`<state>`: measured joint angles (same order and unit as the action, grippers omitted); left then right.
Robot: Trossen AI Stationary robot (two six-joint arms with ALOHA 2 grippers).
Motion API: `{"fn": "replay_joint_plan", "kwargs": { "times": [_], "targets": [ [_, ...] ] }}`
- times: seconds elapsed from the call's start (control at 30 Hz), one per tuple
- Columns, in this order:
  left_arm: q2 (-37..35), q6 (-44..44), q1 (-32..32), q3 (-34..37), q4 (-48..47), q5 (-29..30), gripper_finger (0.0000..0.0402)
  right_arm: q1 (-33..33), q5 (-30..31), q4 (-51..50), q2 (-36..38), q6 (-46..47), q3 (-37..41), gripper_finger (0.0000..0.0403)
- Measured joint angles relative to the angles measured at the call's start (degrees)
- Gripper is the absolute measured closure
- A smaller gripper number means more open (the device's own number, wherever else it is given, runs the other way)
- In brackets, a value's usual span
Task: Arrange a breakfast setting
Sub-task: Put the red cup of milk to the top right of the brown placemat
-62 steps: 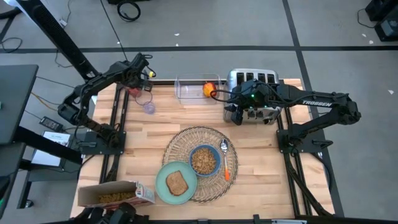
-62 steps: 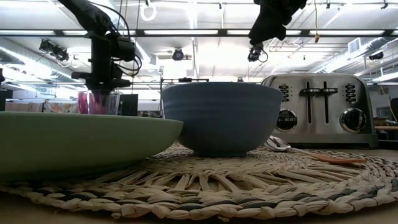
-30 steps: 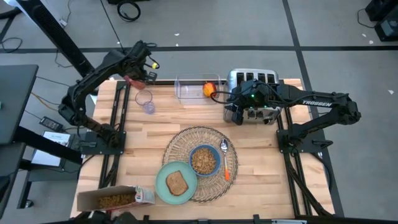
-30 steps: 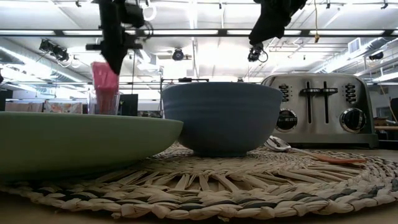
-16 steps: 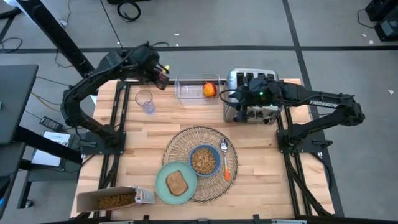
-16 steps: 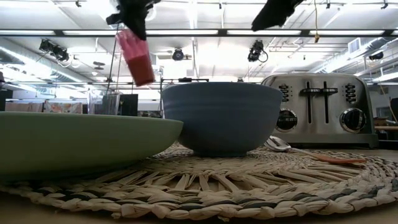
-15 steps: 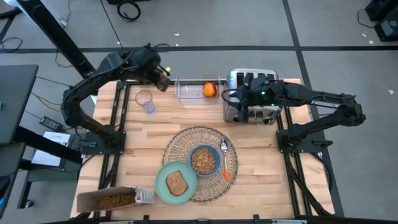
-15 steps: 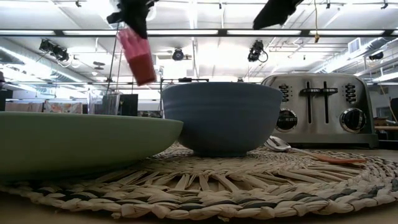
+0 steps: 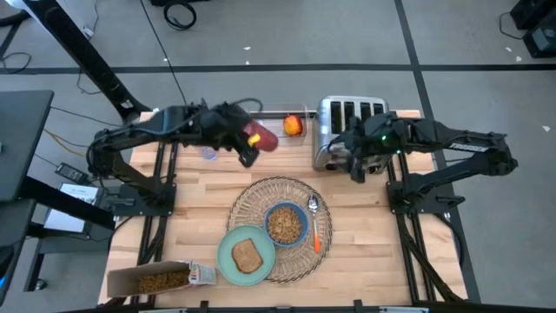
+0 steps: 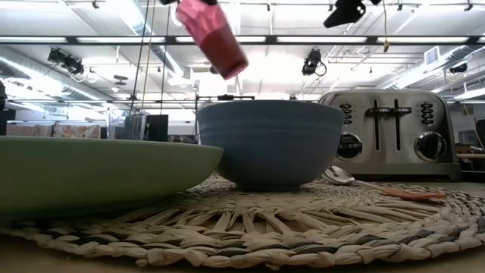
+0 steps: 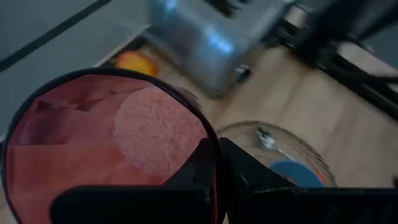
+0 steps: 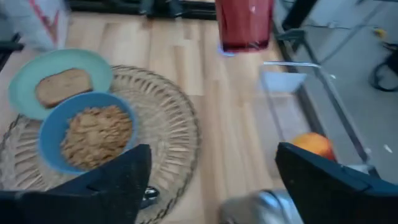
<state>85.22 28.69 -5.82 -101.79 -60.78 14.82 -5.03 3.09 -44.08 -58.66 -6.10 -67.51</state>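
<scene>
The dark red cup (image 9: 262, 139) hangs in the air over the table's far middle, tilted in the low view (image 10: 214, 34), with my left gripper (image 9: 248, 149) shut on its rim. On the table's near middle lies the woven placemat (image 9: 252, 196). It carries the blue bowl (image 9: 285, 223) of cereal, the orange-handled spoon (image 9: 314, 228) and part of the pale green plate (image 9: 247, 255) with toast. The orange-red fruit (image 9: 293, 125) lies in a clear box. My right gripper (image 12: 211, 186) stands open in the air by the toaster (image 9: 347, 117), holding nothing. My left gripper pinches the cup's rim (image 11: 211, 146), one finger inside the cup and one outside. The cup is lifted clear of the table and hangs tilted, its bottom lower than the fingers and pointing toward the table's right.
A silver toaster stands at the far right, under my right arm. A clear glass (image 10: 125, 125) stands at the far left, and a clear box (image 12: 298, 93) lies along the far edge. A cardboard cereal box (image 9: 161, 278) lies at the near left corner.
My left gripper has swung from the table's far left corner toward the right and a little nearer, rising and turning, after closing on the red cup. The cup now hangs tilted over the far middle. My right gripper has drawn back toward the table's right.
</scene>
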Motion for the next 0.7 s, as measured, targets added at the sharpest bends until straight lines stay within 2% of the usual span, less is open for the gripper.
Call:
{"fn": "replay_joint_plan", "kwargs": {
  "times": [0.13,0.23,0.33,0.47,0.7],
  "targets": [
    [1.3,-2.8,5.4,0.0,2.8,0.0,0.0386,3.6,1.7,3.9,-3.9,-0.1,0.0,0.002],
    [3.0,-3.9,8.6,0.0,3.5,-0.1,0.0386,5.5,4.1,8.5,-7.6,0.1,0.0,0.0006],
    [4.2,-5.2,11.2,0.1,3.8,0.8,0.0386,6.2,4.7,13.7,-11.3,0.7,0.0,0.0005],
    [4.7,-6.9,14.0,0.1,4.4,3.2,0.0386,6.4,2.4,19.9,-16.0,2.3,0.0,0.0006],
    [4.9,-10.5,15.7,0.1,7.1,4.0,0.0386,6.4,0.0,30.3,-21.1,3.0,0.0,0.0006]
  ]
}}
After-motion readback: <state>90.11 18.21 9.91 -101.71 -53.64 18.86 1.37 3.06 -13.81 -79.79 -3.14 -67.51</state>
